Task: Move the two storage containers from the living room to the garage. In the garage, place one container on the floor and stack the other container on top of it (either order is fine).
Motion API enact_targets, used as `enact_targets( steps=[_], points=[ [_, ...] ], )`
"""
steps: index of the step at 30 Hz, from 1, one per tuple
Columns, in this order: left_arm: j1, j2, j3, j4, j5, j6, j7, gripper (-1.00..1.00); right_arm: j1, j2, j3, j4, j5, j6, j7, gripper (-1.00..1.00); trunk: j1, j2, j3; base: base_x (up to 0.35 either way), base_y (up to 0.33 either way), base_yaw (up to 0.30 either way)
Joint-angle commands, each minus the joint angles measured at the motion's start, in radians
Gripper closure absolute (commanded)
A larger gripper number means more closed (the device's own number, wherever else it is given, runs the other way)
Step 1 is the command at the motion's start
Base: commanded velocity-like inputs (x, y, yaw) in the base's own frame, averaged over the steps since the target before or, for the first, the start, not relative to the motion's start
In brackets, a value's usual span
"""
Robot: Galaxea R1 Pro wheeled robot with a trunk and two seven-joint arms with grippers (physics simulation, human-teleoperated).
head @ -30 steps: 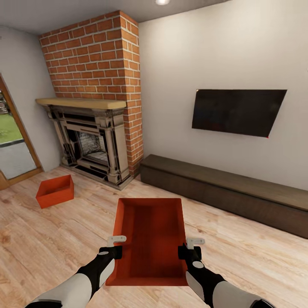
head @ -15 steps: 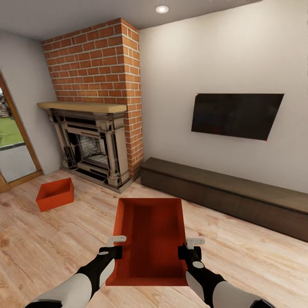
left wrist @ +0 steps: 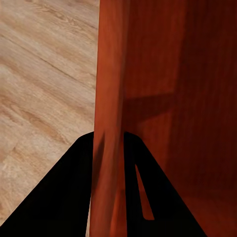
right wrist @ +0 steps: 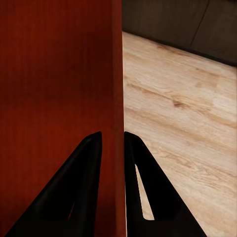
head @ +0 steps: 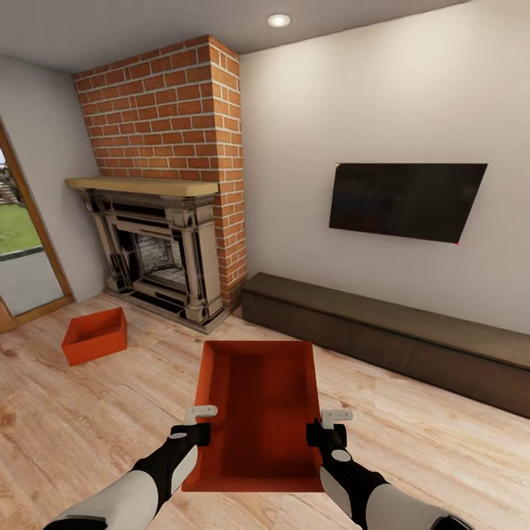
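- So the robot's got one storage container [head: 258, 412] held out in front of it over the wood plank floor [head: 88, 427], open top facing up.
- Left gripper [head: 200, 425] is pinched onto the bin's left wall; in the left wrist view the two dark fingers [left wrist: 69, 192] sit either side of that wall.
- Right gripper [head: 325, 427] has the same deal going on the right wall, clamped tight.
- The second container [head: 94, 336] sits on the floor over by the fireplace [head: 158, 254], well apart from the held one.
- TV [head: 407, 200] on the wall, long dark bench [head: 397, 335] under it.
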Motion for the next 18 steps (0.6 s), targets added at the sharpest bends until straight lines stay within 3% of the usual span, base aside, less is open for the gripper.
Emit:
enact_targets(
  steps=[1,18],
  points=[
    [0.0,0.017,0.028,0.0,0.015,0.006,0.008,1.0,-0.002,-0.016,-0.047,-0.003,0.007,-0.044,-0.002,1.0,0.0,-0.002,-0.002,0.0,0.0,0.0],
    [0.0,0.017,0.028,-0.001,0.015,0.006,0.008,1.0,-0.001,-0.016,-0.047,-0.003,0.008,-0.044,-0.003,1.0,0.0,-0.002,-0.002,0.0,0.0,0.0]
  ],
)
